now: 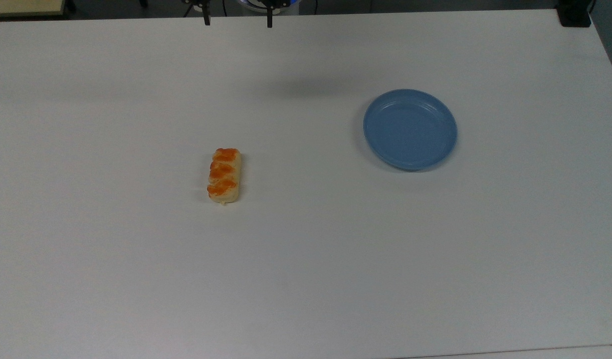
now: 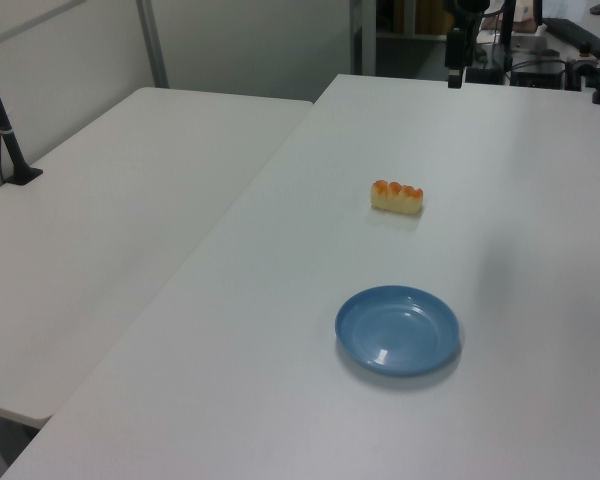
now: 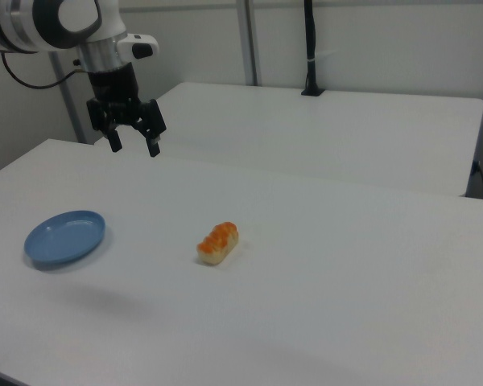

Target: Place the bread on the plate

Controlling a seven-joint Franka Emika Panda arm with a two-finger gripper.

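The bread (image 1: 225, 175) is a small pale-yellow loaf with orange-brown glazed bumps, lying flat on the white table left of centre in the top view; it also shows as the bread (image 2: 397, 196) and the bread (image 3: 217, 242). The blue round plate (image 1: 410, 128) lies bare to the top view's right, seen too as the plate (image 2: 398, 329) and the plate (image 3: 64, 237). My gripper (image 1: 238, 21) hangs open high above the table's far edge, well apart from both; it appears as the gripper (image 3: 134, 143) with nothing between its fingers.
The white table (image 1: 306, 279) stretches wide around both objects. A second white table (image 2: 110, 220) adjoins it, carrying a black post (image 2: 5, 125) on a base. A dark clamp (image 1: 574, 15) sits at the top view's far right corner.
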